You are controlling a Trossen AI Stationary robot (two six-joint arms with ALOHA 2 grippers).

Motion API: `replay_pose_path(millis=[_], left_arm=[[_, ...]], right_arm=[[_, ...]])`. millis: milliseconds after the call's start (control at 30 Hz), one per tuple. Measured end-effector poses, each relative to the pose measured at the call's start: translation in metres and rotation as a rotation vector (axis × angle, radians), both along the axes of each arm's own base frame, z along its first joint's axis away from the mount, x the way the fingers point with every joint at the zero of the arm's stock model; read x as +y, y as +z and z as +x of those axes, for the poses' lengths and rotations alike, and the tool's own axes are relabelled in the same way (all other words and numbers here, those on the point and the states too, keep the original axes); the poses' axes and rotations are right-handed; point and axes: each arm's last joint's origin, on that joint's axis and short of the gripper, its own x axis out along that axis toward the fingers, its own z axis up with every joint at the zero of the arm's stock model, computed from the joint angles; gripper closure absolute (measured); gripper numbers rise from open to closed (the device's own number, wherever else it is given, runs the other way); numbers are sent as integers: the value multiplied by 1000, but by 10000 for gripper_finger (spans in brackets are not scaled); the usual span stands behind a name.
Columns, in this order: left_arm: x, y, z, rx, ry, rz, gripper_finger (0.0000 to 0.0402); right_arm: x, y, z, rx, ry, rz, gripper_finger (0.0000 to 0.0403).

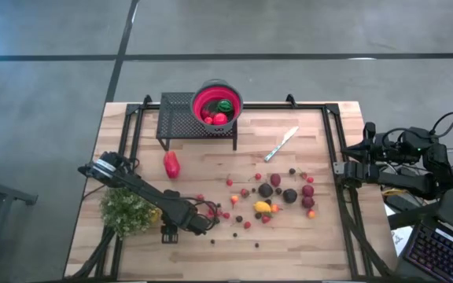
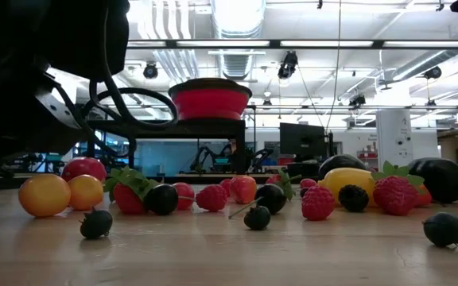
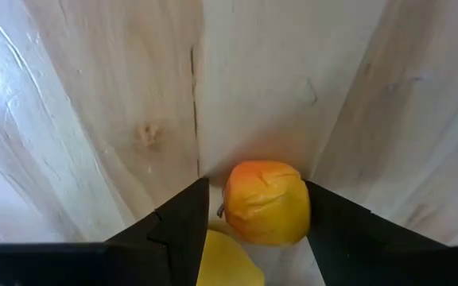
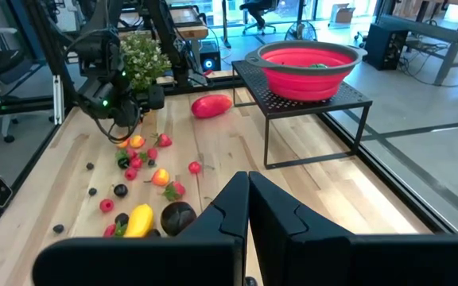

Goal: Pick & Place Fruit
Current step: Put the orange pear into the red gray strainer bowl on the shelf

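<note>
Many small toy fruits (image 1: 274, 192) lie scattered on the wooden table, and more show in the low view (image 2: 316, 202). My left gripper (image 3: 261, 238) is open and points steeply down at the near left. Its fingers stand on either side of an orange-yellow fruit (image 3: 265, 202) that rests on the table. A second yellow fruit (image 3: 229, 262) lies close under the gripper. The right wrist view shows the same gripper (image 4: 126, 127) low over the fruits. My right gripper (image 4: 249, 199) waits shut at the table's right edge (image 1: 343, 167). My left gripper comes from above, slanting down, with one finger at each side of the orange-yellow fruit. One finger's inner edge (image 3: 312, 208) borders the fruit's side; whether it touches I cannot tell. A narrow gap shows at the other finger (image 3: 201, 214).
A red bowl (image 1: 217, 102) holding green and red fruit stands on a black mesh rack (image 1: 181, 118) at the far side. A larger red piece (image 1: 171, 164) lies left of centre, a silver knife (image 1: 281, 144) right of the rack. A bushy green plant (image 1: 127, 211) sits beside my left arm.
</note>
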Motion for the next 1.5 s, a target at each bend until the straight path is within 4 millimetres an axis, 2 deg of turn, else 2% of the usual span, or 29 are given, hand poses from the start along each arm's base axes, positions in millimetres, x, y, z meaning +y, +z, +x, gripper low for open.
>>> replay_pose_path(millis=[367,633,833,1067,1200,1333,1500], left_arm=[[-1,1,2,-17,24,-4,282],[-5,6,9,-54,30,-30,272],[-7,18,18,-111,25,-24,284],[-3,46,38,-284,-24,35,274],[6,70,56,-442,-104,145,276],[21,97,77,-623,-213,376,282],[45,137,107,-840,-289,758,277]], right_arm=[[0,0,0,0,0,0,394],[0,0,0,0,0,2,394],[0,0,0,0,0,0,394],[0,0,0,0,0,1,394],[0,0,0,0,0,1,394],[0,0,0,0,1,0,394],[0,0,0,0,0,1,394]])
